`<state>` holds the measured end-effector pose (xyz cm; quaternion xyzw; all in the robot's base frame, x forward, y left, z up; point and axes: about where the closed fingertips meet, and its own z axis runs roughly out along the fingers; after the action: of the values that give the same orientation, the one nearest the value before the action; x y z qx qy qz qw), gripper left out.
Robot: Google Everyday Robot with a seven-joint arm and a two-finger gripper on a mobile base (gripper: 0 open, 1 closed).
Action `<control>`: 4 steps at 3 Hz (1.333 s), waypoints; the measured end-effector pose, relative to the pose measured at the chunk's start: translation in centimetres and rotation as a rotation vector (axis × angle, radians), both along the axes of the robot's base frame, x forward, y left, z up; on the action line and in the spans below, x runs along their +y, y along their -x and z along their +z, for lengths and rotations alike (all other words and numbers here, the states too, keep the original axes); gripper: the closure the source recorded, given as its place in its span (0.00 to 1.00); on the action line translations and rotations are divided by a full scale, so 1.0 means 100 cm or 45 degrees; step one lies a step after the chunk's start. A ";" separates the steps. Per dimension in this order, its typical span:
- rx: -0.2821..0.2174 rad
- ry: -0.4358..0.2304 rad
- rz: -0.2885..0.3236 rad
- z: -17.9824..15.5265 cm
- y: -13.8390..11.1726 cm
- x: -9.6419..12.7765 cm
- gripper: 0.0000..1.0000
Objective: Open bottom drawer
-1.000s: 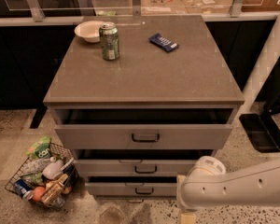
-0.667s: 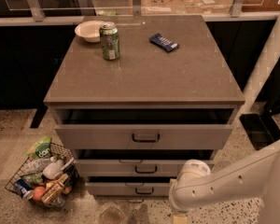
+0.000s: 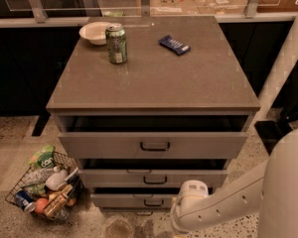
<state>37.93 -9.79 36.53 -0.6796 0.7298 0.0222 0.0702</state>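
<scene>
Arm [image 3: 223, 200] is brought leftward against the barely opened bottom drawer [image 3: 120, 201]; gripper is low in view, grip unseen.

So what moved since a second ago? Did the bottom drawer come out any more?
The robot's arm swung left, so the gripper, low at the picture's bottom edge, is now just right of the bottom drawer handle. It shows no hold on anything. The bottom drawer looks no further out. The can, bowl, blue packet and floor basket stayed put.
</scene>
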 end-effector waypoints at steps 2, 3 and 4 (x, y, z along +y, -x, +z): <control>0.024 -0.013 0.029 -0.064 -0.018 0.012 0.00; -0.003 -0.019 0.078 -0.092 -0.024 0.023 0.00; -0.032 -0.033 0.166 -0.125 -0.028 0.046 0.00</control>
<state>40.70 -5.23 24.06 -0.7250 0.6828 0.0276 0.0865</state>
